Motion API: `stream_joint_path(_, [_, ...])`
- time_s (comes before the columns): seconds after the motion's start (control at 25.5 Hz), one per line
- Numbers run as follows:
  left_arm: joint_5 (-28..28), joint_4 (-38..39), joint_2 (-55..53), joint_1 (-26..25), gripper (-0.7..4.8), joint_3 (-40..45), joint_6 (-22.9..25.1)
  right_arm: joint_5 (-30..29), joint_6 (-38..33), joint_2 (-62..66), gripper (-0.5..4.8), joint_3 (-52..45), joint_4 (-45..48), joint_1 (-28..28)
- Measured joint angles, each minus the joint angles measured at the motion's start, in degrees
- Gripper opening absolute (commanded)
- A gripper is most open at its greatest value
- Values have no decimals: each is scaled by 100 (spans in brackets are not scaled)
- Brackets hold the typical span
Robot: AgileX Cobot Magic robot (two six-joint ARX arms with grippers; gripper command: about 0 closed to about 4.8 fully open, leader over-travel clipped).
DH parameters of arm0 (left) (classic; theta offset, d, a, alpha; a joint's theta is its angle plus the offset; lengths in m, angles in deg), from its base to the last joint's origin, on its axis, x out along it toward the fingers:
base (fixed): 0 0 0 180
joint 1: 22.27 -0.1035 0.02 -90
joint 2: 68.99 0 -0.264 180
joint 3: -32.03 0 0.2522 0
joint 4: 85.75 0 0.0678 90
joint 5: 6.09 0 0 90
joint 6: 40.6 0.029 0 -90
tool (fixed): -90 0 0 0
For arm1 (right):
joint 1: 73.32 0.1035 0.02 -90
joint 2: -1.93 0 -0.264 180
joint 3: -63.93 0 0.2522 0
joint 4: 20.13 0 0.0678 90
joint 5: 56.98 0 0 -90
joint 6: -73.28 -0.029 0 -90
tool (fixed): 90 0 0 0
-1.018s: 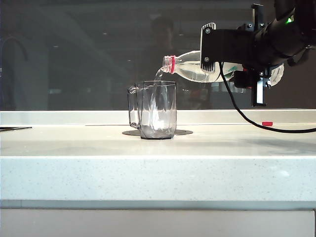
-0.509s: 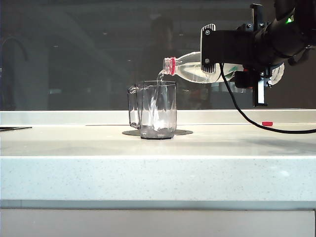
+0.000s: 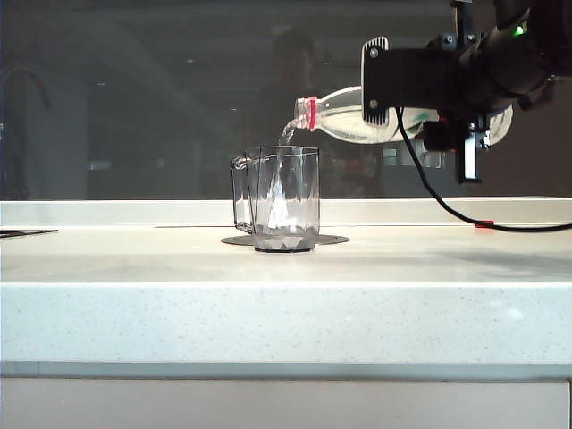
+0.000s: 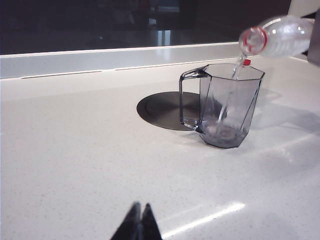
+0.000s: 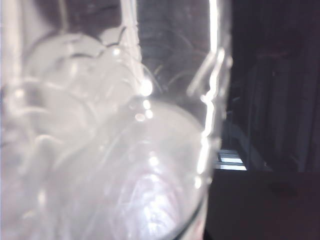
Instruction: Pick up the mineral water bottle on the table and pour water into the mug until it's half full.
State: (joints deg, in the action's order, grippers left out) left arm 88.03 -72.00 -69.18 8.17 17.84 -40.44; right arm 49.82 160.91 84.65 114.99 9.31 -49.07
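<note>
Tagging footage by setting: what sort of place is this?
Probably a kitchen-style counter: a pale speckled stone table with a round metal disc set in it, backed by dark window glass.

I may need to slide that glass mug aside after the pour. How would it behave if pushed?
The mug looks like stiff faceted glass, so probably rigid and breakable. Its flat base on the table and straight sides suggest it would slide rather than roll. With only a little water inside, it is likely light, and a high push might tip it.
</note>
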Motion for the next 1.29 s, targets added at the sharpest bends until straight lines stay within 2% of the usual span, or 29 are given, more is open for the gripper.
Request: stream_joint_path(1.29, [0,0,0,2,-4,0,0,273,442,-28,202,208,-24,-35])
